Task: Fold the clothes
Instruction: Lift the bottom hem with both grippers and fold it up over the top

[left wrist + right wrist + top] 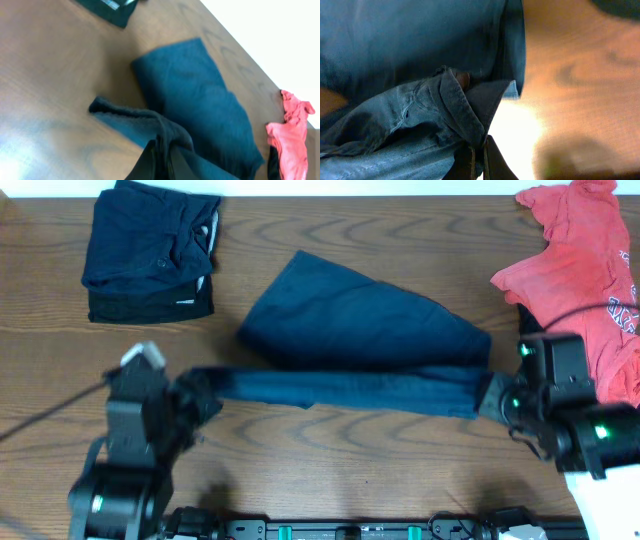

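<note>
Overhead: left end effector (197,394) and right end effector (492,397) each pinch one end of the navy shorts (360,320); we read the taut edge between them as set up for a fold. Left wrist: pinched cloth, the rest ahead on the tabletop (50,75). Right wrist: clamped on hem, cloth ahead.

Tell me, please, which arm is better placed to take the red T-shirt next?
Probably the right: the red T-shirt lies beside the right tool, while the left tool grips the far end of the navy garment.
</note>
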Available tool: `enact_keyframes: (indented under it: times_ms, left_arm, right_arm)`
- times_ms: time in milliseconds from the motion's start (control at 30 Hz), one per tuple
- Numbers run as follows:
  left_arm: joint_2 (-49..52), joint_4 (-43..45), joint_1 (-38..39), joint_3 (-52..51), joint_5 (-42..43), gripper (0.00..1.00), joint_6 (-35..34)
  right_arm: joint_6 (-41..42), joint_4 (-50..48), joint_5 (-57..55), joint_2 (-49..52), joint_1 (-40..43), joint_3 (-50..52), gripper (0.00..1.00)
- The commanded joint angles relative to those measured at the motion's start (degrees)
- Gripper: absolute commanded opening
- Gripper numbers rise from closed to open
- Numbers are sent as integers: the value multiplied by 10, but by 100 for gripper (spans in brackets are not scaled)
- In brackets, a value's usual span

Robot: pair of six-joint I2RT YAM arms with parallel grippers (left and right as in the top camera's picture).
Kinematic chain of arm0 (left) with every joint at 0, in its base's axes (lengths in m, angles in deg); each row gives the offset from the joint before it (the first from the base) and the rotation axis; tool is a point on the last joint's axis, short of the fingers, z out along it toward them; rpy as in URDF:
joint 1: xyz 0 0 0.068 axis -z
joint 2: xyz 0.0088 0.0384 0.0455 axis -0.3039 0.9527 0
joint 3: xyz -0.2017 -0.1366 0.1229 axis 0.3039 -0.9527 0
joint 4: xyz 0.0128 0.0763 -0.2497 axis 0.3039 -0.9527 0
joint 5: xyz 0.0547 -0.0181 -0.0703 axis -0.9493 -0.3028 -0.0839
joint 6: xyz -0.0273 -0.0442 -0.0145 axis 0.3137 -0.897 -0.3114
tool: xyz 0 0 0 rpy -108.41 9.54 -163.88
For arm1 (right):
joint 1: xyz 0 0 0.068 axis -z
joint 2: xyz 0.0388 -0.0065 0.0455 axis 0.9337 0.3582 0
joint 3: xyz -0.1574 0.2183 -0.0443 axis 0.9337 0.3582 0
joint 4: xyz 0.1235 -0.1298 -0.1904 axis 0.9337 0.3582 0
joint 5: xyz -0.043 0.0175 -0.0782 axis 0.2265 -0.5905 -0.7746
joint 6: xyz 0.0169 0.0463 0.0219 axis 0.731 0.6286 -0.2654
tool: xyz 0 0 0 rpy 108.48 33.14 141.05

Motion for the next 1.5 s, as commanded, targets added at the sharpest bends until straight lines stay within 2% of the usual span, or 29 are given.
enact_keyframes:
  times_ms: [0,133,367,500,800,833,900,933,967,1000,1033,1100,1167,1233,1267,1367,1467]
  left_arm:
    - [70,62,-3,8,-43,6,52]
    - [170,170,0,8,-42,6,65]
    - [325,330,25,8,-40,6,91]
    - [384,412,39,8,-41,6,120]
    - [489,563,47,8,-41,6,121]
    - [499,579,47,8,-41,10,121]
    - [514,605,47,8,-41,50,121]
    - [520,614,47,8,-41,76,125]
    - [523,620,47,8,-41,87,133]
    - [524,623,47,8,-41,98,147]
    - [524,623,47,8,-41,98,158]
    - [523,621,46,8,-40,98,179]
    - [522,612,46,8,-40,98,191]
    - [517,597,46,8,-40,98,193]
    - [514,588,46,8,-40,98,194]
    - [503,562,46,8,-37,98,205]
    - [494,542,47,9,17,98,245]
  right_arm:
    - [-13,-35,-97,38,11,-10,1]
    - [-29,-93,-123,97,33,-9,1]
    - [-75,-175,-75,198,98,-9,1]
    - [-78,-206,-71,249,110,-9,1]
    - [-78,-314,-71,356,121,-9,1]
    - [-78,-327,-71,367,123,-9,1]
    - [-78,-351,-71,385,129,-9,1]
    - [-78,-368,-71,396,131,-9,1]
    - [-78,-377,-71,403,132,-9,1]
    - [-78,-389,-69,411,132,-9,6]
    - [-78,-395,-66,415,134,-10,19]
    - [-78,-399,-53,416,137,-10,53]
    - [-87,-391,-40,406,140,-11,78]
    - [-97,-371,-19,389,144,-15,88]
    - [-107,-357,-6,377,147,-19,89]
    - [-132,-316,18,339,152,-26,91]
    - [-151,-278,40,306,152,-26,91]
